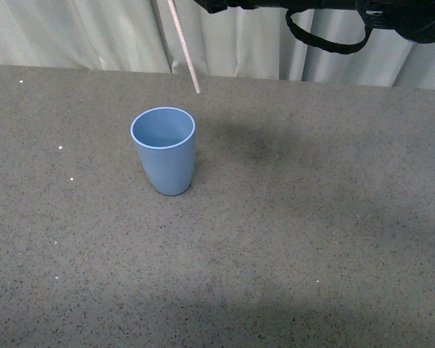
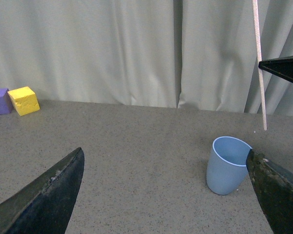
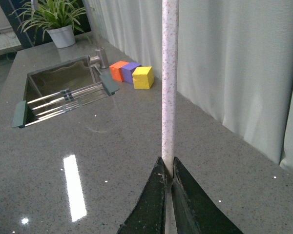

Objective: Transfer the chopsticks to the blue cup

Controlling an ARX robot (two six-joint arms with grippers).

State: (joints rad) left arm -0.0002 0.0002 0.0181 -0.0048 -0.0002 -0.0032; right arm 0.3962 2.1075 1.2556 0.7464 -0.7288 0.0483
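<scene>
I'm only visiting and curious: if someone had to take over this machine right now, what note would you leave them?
Right gripper: jaws shut on the chopstick, holding it nearly upright in the air.
Left gripper: jaws open, holding nothing.
Blue cup: upright on the grey counter, and it looks empty.
Done: the chopstick is off the counter, and its lower tip hangs near the cup's rim, not inside.
Left: bring the tip over the cup's mouth, lower it in, then open the jaws.
</scene>
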